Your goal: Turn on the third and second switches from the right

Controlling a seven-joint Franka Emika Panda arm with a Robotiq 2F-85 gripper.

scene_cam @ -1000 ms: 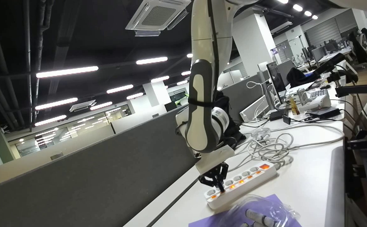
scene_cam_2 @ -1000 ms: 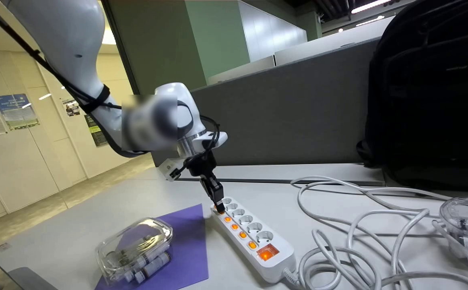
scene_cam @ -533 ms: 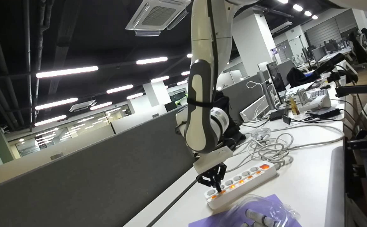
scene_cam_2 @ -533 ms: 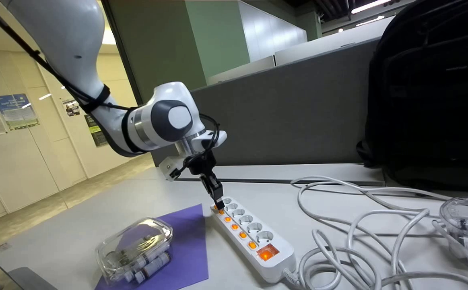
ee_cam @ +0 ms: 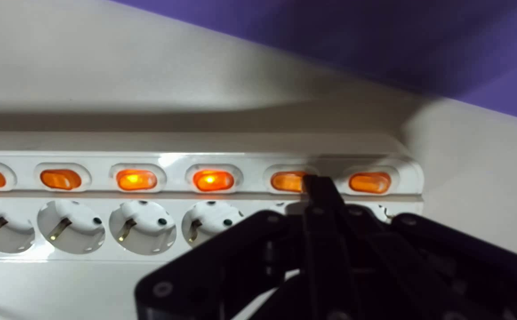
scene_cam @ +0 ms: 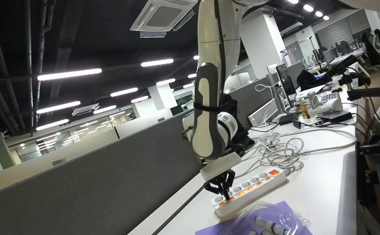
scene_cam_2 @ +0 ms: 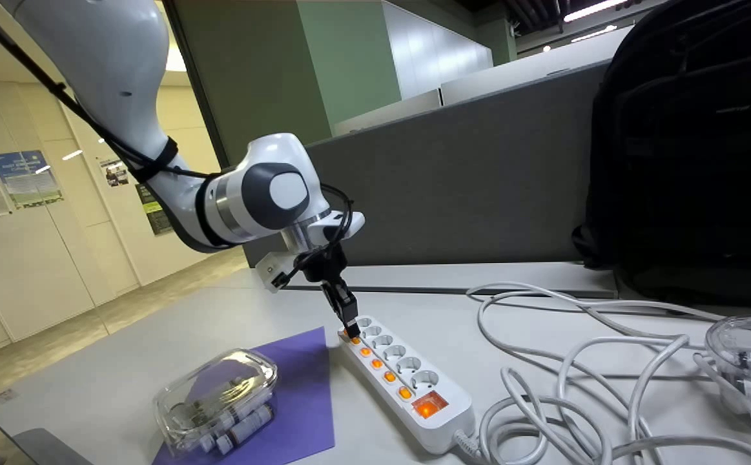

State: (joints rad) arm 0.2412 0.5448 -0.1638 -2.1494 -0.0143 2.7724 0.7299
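Observation:
The white power strip [scene_cam: 255,195] lies on the table with a row of orange rocker switches. My gripper [ee_cam: 322,180] is shut and empty, fingers pointing down over the strip's far end from the cord. In the wrist view its tip covers the right edge of the second switch from the right [ee_cam: 287,181]; I cannot tell if it touches. That switch shows no bright glow, nor does the rightmost switch [ee_cam: 369,182]. The third switch from the right [ee_cam: 213,180] and the fourth [ee_cam: 136,179] glow. My gripper also shows in both exterior views [scene_cam: 227,197] [scene_cam_2: 353,333].
A purple sheet [scene_cam_2: 307,381] with a clear plastic box [scene_cam_2: 217,400] lies beside the strip. Coiled white cables [scene_cam_2: 543,387] lie by the cord end. A grey partition [scene_cam_2: 452,174] and a black backpack [scene_cam_2: 691,161] stand behind.
My gripper's tip has risen slightly off the second switch from the end and shifted a little toward the strip's near end, then dipped slightly. The strip has not moved.

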